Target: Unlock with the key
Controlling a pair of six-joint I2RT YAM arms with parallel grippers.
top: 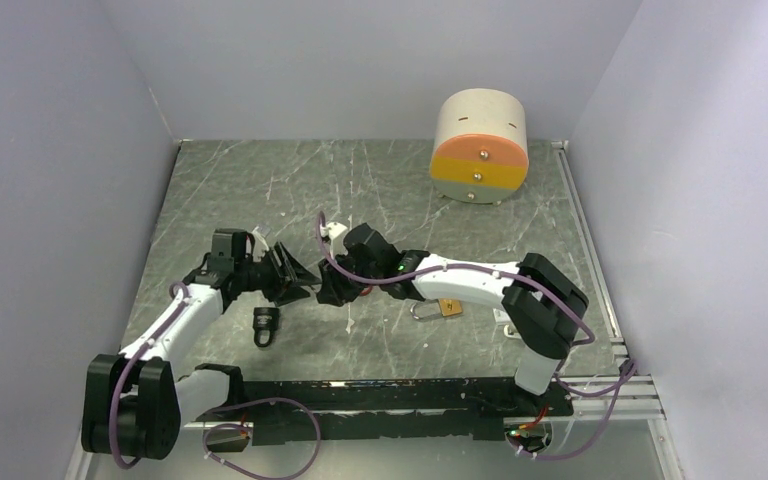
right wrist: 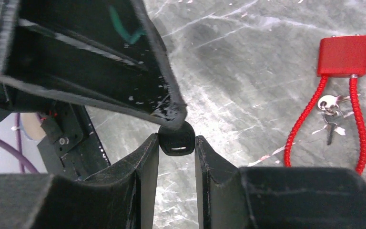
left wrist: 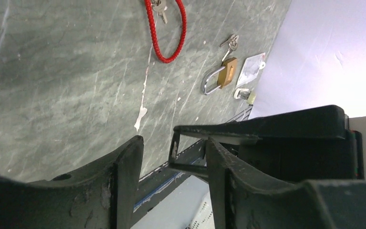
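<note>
Only the black head of the key (right wrist: 176,141) shows. Its blade is hidden behind the tip of the left finger (right wrist: 100,62), which touches the head from above. From the top view the key is lost where the two grippers meet. The right gripper (right wrist: 177,149) is closed partway, pinching the key head between both fingers above the table. The left gripper (left wrist: 174,145) stands apart, nothing clearly clamped in it. Part of the right gripper shows through the gap.

The black padlock (top: 263,325) lies on the table just in front of the left arm, touched by neither gripper. The brass padlock (left wrist: 225,72) lies farther right, half covered by the right arm in the top view, with small keys (left wrist: 230,42) and a clear bag (left wrist: 250,70) near it. The red lock (right wrist: 344,55) with its cable loop (right wrist: 305,124) and hanging keys (right wrist: 329,107) shows best from the right wrist. The left wrist view cuts its body off.

The table (top: 260,190) is grey-green marble pattern, scratched and chipped white in spots. Plain pale walls (top: 360,60) close it in on three sides. A drum (top: 480,145) with an orange and yellow face sits at the far right.

A green scrawl (right wrist: 124,24) on the left finger is too blurred to read.
</note>
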